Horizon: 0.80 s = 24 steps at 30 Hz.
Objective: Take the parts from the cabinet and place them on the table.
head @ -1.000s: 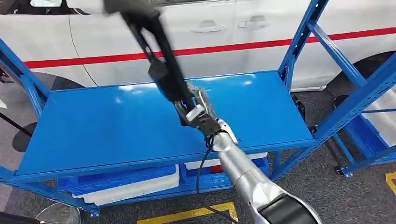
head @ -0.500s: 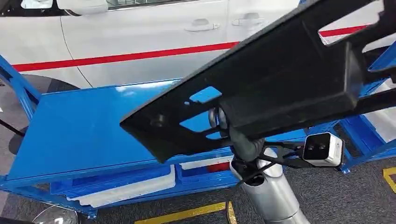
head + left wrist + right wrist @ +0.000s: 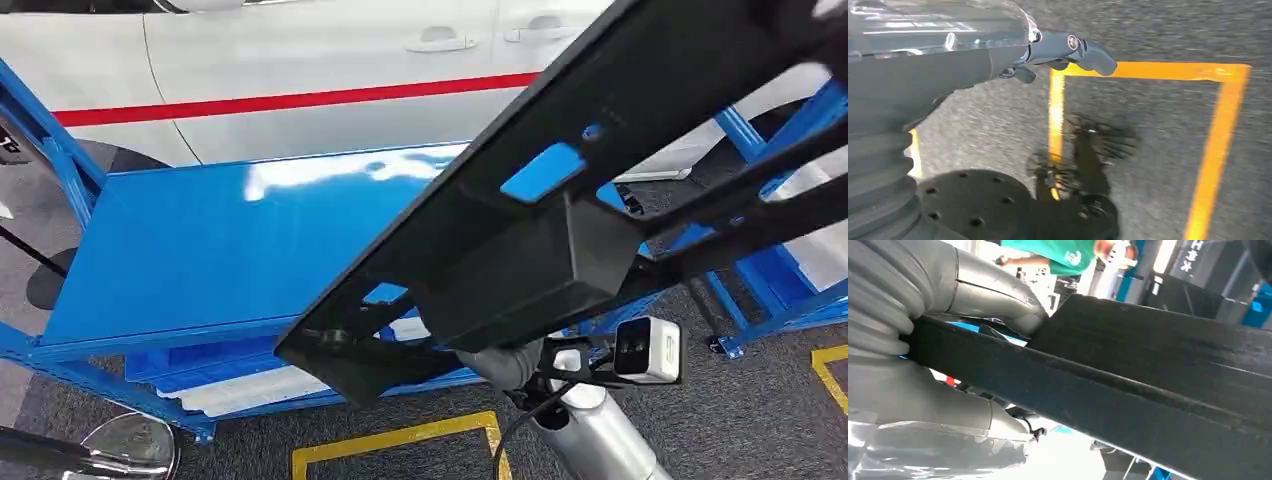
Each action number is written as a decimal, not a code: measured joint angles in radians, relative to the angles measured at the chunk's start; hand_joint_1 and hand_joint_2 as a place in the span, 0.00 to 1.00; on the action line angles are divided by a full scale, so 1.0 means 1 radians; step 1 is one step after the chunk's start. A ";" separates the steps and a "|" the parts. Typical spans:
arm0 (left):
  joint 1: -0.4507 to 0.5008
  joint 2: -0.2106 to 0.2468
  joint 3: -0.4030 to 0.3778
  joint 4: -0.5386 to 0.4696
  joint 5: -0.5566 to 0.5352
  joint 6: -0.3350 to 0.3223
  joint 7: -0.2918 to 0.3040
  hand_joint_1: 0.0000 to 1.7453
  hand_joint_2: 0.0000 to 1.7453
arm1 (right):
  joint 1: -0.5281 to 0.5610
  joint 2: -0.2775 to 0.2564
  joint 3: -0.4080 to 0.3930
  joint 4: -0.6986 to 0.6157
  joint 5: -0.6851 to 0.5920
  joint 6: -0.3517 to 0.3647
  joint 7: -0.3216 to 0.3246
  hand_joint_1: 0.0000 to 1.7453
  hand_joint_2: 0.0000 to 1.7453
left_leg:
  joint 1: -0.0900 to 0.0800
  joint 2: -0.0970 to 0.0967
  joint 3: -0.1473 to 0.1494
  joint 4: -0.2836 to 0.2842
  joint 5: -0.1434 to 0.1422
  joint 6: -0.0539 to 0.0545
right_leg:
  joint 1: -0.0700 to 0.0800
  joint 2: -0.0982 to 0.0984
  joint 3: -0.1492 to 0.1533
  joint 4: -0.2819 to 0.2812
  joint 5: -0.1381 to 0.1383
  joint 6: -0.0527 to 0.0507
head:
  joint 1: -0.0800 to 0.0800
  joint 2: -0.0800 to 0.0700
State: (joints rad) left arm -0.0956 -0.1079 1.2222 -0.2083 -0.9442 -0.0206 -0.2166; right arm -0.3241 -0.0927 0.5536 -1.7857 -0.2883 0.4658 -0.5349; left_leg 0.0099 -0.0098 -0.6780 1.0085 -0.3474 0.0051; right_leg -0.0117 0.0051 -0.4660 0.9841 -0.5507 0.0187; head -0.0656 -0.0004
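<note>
Black plastic was what you had in front of you: a long, flat car trim part (image 3: 560,190) with several cut-out holes, lifted clear of the blue shelving rack (image 3: 200,250) and slanting across the head view from the near left up to the far right. It hung above the near right corner of the rack's top shelf and touched none of it. A boxy raised block sat on its underside about halfway along, and thin black bars ran off it to the right.

Your right hand (image 3: 923,360) was clamped around the part; in the right wrist view the thick grey thumb lay over one face of the black strip and the rest of the hand lay against the other face. From the head, the part covered most of that hand, and you saw the silver forearm and the wrist camera (image 3: 648,350) just beneath it.

Your left hand (image 3: 1068,50) hung over the grey carpet (image 3: 1158,150) with nothing in it, its fingers loosely extended above a yellow floor line (image 3: 1055,115).

Beyond the rack stood a white car (image 3: 330,60) with a red stripe along its doors. White and blue trays (image 3: 250,385) lay on the rack's lower level. A person in a green shirt (image 3: 1058,255) stood far off in the right wrist view.
</note>
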 joint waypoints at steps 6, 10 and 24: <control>0.010 0.007 0.000 0.000 -0.002 0.002 0.031 0.00 1.00 | 0.028 -0.008 0.022 -0.003 0.033 -0.013 -0.006 0.99 1.00 | 0.007 0.003 -0.024 0.039 -0.052 -0.032 | 0.002 -0.007 -0.046 0.009 0.058 -0.049 | 0.000 0.000; 0.012 0.008 0.000 0.000 -0.019 0.003 0.080 0.00 1.00 | 0.037 -0.008 0.024 -0.019 0.037 -0.037 -0.008 0.99 1.00 | 0.009 0.003 -0.077 0.324 -0.215 -0.042 | 0.014 -0.011 -0.107 0.012 0.106 -0.056 | -0.001 0.000; 0.019 0.026 -0.002 -0.002 -0.052 0.021 0.123 0.00 1.00 | 0.146 -0.018 0.013 -0.136 0.074 -0.053 -0.043 0.99 1.00 | -0.008 0.016 0.143 -0.051 -0.083 0.029 | 0.008 -0.006 -0.247 0.260 -0.038 -0.001 | -0.001 0.000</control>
State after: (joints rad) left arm -0.0766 -0.0816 1.2200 -0.2098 -0.9957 0.0000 -0.0935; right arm -0.1783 -0.1110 0.5665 -1.9215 -0.2144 0.4132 -0.5783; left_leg 0.0024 0.0061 -0.5352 0.9572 -0.4301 0.0340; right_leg -0.0032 -0.0008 -0.7132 1.2440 -0.5890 0.0175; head -0.0664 -0.0004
